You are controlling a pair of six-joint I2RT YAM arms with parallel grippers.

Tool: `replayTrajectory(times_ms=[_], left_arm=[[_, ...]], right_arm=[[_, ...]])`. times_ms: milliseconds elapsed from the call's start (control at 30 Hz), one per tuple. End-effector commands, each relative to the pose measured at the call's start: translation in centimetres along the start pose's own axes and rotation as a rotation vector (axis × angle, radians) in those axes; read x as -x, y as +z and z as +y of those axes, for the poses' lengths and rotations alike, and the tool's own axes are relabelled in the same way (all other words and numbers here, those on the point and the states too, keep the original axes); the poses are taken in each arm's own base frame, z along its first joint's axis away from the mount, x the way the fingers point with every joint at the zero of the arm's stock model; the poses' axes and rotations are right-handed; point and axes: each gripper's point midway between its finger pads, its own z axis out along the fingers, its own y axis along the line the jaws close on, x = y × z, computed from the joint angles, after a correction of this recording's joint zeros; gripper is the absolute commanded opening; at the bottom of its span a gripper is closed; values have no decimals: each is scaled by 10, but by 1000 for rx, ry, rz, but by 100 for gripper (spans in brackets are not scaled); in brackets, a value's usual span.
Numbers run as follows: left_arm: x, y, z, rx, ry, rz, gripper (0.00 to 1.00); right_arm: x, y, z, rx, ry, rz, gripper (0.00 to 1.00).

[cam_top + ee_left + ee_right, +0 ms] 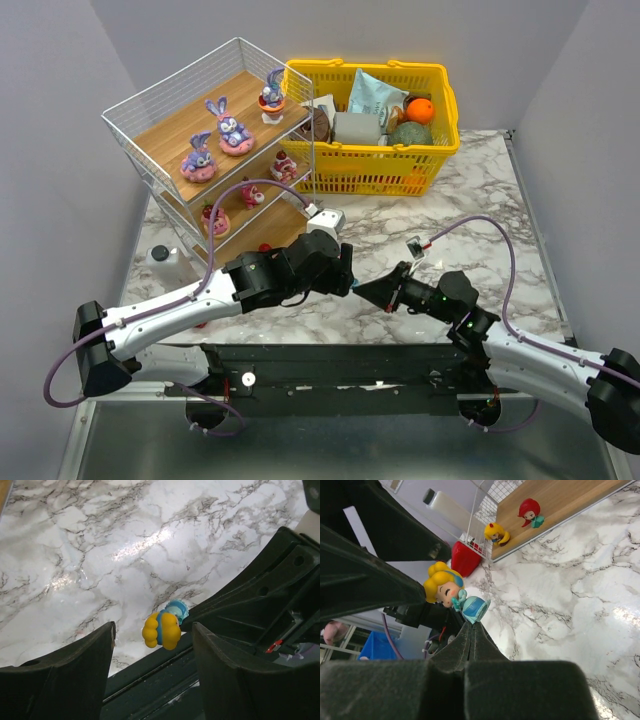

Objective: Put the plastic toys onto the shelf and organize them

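Right tool (471, 626) grips blonde figurine (447, 587) at tip.

Both are the same build, really: the left arm (165, 312) and the right arm (545, 358) are glossy white tube links with chunky black joint housings. Thin purple cables (505, 270) loop off each one. There's a small white camera block (326, 218) on the left wrist, and tiny green lights (441, 297) on the right arm's black wrist. The left one's fingers (60, 680) are matte black plastic wedges.

Plain grey walls (50, 80) enclose a marble table (500, 170) — glossy, light-streaked.
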Motion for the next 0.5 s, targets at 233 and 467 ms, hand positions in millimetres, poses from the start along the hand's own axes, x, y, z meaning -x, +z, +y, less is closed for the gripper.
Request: replayTrajectory(times_ms=[233, 467], left_arm=[[-9, 8, -7, -75, 2, 34, 59], [-16, 12, -7, -84, 9, 58, 53]], right_arm=[[-2, -1, 4, 32, -16, 10, 1], [0, -1, 6, 39, -20, 3, 1]])
